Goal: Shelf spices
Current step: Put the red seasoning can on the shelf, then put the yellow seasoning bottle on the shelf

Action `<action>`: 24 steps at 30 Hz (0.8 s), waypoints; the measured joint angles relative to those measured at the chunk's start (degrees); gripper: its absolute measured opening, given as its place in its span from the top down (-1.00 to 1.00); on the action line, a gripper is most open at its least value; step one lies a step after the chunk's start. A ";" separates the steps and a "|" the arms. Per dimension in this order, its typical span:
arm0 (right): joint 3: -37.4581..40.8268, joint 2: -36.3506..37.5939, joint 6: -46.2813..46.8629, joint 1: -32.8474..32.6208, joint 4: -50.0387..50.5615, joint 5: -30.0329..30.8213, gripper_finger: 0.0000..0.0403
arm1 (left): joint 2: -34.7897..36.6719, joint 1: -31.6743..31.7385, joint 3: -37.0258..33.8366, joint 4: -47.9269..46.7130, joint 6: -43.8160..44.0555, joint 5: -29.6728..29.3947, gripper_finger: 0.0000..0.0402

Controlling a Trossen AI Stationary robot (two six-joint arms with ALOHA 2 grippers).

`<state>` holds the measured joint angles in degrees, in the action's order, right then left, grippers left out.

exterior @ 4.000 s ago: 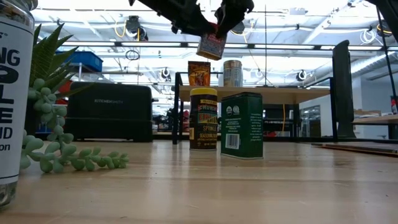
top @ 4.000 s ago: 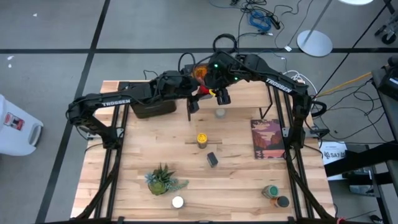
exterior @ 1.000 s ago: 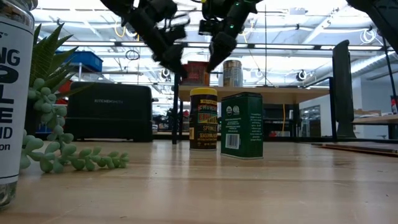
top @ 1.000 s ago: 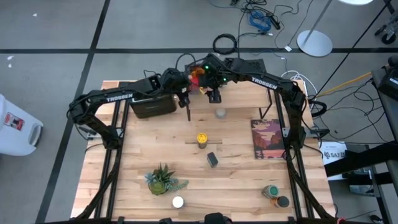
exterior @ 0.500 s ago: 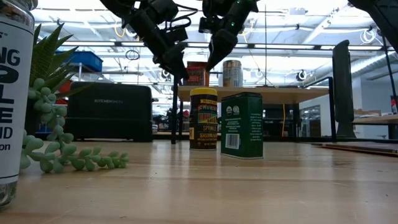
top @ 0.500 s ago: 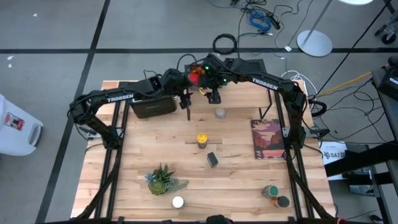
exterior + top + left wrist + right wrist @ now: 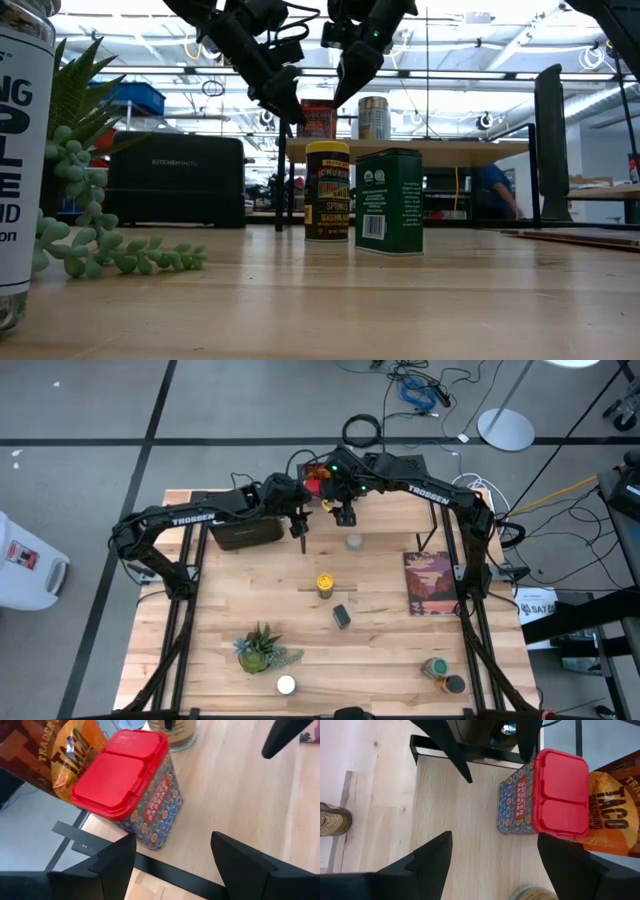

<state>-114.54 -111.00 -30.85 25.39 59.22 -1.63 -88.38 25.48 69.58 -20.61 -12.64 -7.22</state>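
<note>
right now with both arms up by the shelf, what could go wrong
1. The red tin stands near the shelf edge; either arm pulling away could clip it off.
2. Left gripper and right gripper, both jaws open, sit close together and might collide.
3. The orange taco seasoning packet touches the tin, so a nudge could topple it.

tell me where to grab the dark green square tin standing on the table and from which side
Take the dark green square tin by two opposite flat walls near its top, coming down from above. It stands upright, and its flat parallel sides suit two fingers. The yellow-lidded jar stands close by in the low view, so probably place the fingers on the walls that do not face it.
</note>
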 joint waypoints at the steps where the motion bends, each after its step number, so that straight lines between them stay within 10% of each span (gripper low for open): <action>1: 0.00 0.00 0.00 0.00 0.27 -0.02 -0.39 | 0.13 -0.09 0.00 -0.27 0.01 -0.28 -0.33; 24: -0.02 2.37 2.37 -3.10 0.95 0.25 -0.38 | 8.24 -7.35 0.07 -6.11 2.25 -10.32 -0.33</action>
<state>-114.56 -108.63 -28.48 22.28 60.17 -1.38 -80.14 18.13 69.65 -26.72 -10.39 -17.54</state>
